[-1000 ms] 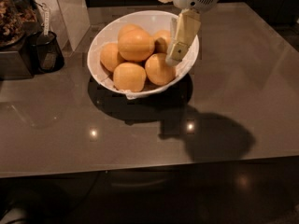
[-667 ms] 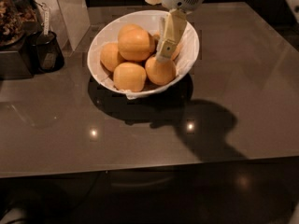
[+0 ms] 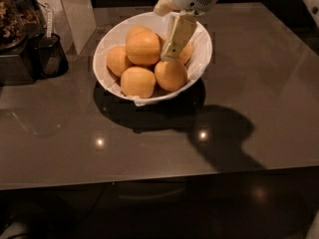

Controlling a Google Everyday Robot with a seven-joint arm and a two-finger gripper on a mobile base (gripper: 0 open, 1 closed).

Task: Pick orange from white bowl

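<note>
The white bowl (image 3: 199,63) stands on the dark table and holds several oranges. The largest orange (image 3: 143,48) lies on top of the pile, left of centre. Other oranges lie around it: one at the left (image 3: 117,60), one at the front (image 3: 138,81), one at the front right (image 3: 171,75). My gripper (image 3: 172,46) reaches down from the top of the camera view into the bowl, its cream finger (image 3: 177,35) just right of the largest orange and above the front right one. It holds nothing that I can see.
A dark container (image 3: 50,56) and a dark box with dried stuff (image 3: 12,24) stand at the left edge. A white panel (image 3: 75,9) stands behind them. The glossy grey table (image 3: 259,93) extends right and toward the front, with the arm's shadow on it.
The gripper has moved left over the bowl, from its right rim toward the middle, closer to the top orange. The oranges and bowl have not moved.
</note>
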